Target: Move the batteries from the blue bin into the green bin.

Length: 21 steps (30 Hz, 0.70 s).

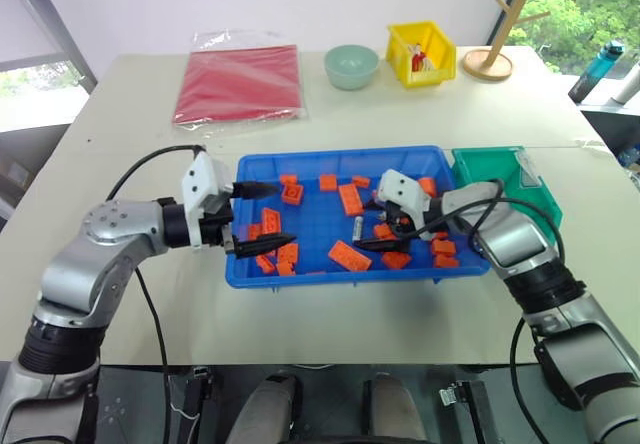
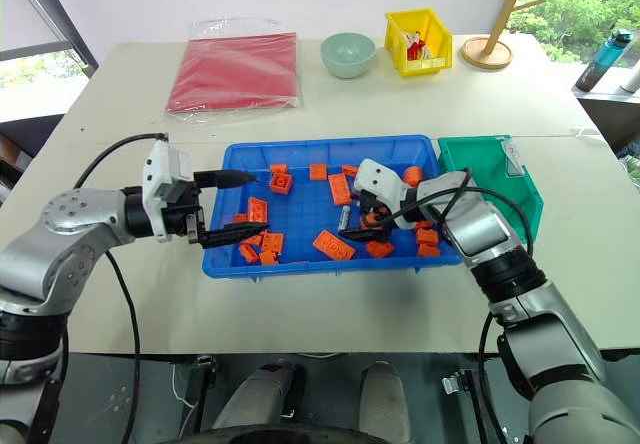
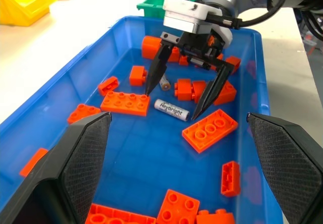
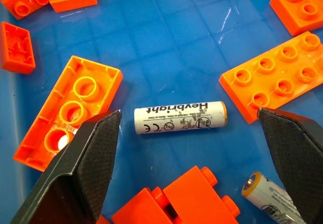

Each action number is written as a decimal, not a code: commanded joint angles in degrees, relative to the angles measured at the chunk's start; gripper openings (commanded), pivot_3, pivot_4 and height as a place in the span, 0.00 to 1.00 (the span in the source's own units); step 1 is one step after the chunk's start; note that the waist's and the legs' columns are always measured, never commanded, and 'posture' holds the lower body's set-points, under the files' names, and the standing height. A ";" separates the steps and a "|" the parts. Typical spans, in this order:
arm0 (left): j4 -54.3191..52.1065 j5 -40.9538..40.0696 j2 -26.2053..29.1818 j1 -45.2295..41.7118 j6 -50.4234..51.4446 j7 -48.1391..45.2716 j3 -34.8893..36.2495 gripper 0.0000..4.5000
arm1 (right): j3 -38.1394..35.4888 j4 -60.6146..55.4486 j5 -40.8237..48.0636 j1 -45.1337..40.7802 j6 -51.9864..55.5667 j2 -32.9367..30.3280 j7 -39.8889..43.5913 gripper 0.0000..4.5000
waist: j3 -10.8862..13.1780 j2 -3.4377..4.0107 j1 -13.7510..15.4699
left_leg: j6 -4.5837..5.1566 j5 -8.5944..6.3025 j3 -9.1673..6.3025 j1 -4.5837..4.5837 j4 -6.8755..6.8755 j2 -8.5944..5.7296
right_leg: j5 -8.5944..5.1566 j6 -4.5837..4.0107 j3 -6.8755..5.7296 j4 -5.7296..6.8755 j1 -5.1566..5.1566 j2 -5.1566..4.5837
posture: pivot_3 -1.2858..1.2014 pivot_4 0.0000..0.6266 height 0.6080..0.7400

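While our right gripper (image 3: 184,100) straddles a battery (image 4: 180,117) in the blue bin (image 1: 250,274), its fingers gape wide. Our left gripper (image 1: 262,214) hovers spread, empty.

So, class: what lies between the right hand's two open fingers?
A white battery lying flat on the blue bin's floor, untouched, framed by the right hand; the right wrist view shows it best.

A robot test room is showing: a big pale table (image 1: 330,114) is sitting by sunny windows (image 1: 585,4).
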 commanded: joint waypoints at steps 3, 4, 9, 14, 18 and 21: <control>0.37 -0.15 0.11 -1.39 -1.08 -0.74 0.69 1.00 | -2.19 -4.15 0.76 1.28 1.49 -0.17 -0.17 0.98 | 0.00 0.00 -0.16 | 0.00 0.00 0.00 0.00 0.00 0.00 | 0.00 0.00 0.00 0.00 0.00 0.00 | 0.52 0.24 0.82; 0.61 -0.06 0.08 -1.52 -1.19 -0.87 0.65 1.00 | -2.16 -4.34 0.56 1.54 1.45 -0.23 -0.22 0.98 | 0.00 0.00 -0.17 | 0.00 0.00 0.00 0.00 0.00 0.00 | 0.00 0.00 0.00 0.00 0.01 0.00 | 0.52 0.24 0.82; 1.32 0.36 -0.25 -2.02 -1.85 -1.18 0.29 1.00 | -1.89 -4.24 -0.36 2.18 1.00 0.12 -0.99 0.98 | 0.00 0.00 -0.47 | 0.00 0.00 -0.01 0.00 -0.01 0.00 | 0.00 0.00 0.00 0.00 0.00 0.00 | 0.52 0.24 0.82; 1.87 0.68 -0.44 -2.33 -2.39 -1.38 0.12 1.00 | -1.26 -4.36 -0.52 2.33 0.84 0.81 -1.28 0.93 | 0.00 0.00 -0.97 | 0.00 0.00 -0.02 0.00 -0.03 0.01 | 0.00 0.00 -0.01 0.01 -0.01 0.00 | 0.52 0.24 0.82; 2.11 0.82 -0.49 -2.35 -2.80 -1.36 0.08 1.00 | -0.75 -2.92 -1.15 1.42 0.67 2.63 -2.17 0.60 | 0.00 0.00 -1.04 | 0.00 0.00 -0.02 0.00 -0.03 0.02 | 0.00 0.00 -0.01 0.01 -0.02 0.02 | 0.52 0.24 0.82; 2.20 1.00 -0.46 -2.29 -2.98 -1.28 0.06 1.00 | -0.99 -2.46 -1.09 1.22 1.13 3.64 -2.49 0.50 | 0.00 0.00 -1.02 | 0.00 0.00 -0.02 0.00 -0.03 0.03 | 0.00 0.00 -0.01 0.03 -0.03 0.02 | 0.52 0.24 0.82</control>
